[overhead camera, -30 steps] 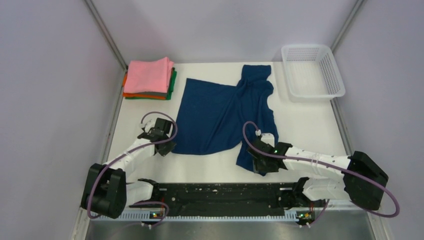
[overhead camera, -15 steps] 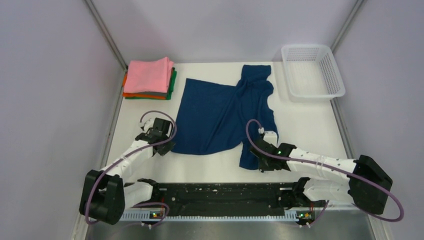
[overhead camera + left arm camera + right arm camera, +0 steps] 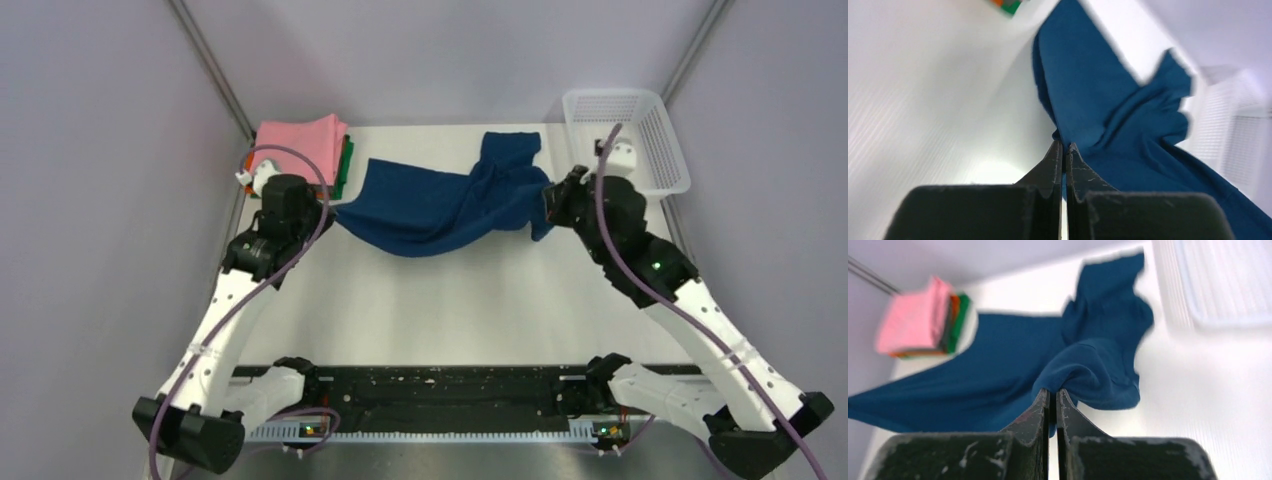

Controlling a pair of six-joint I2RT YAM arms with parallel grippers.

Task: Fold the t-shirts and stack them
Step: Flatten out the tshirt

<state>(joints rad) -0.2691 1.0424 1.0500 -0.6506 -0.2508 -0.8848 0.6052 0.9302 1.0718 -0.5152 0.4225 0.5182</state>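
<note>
Top external view: the navy t-shirt stretches across the far half of the desk and sags in the middle. The left pincer is clamped on the shirt's left edge, just beside the stack of folded shirts, which has pink on top. The right pincer is clamped on a bunched fold at the shirt's right end, close in front of the white basket. Each wrist view shows that pincer closed tight, with blue cloth pinched at its tips.
</note>
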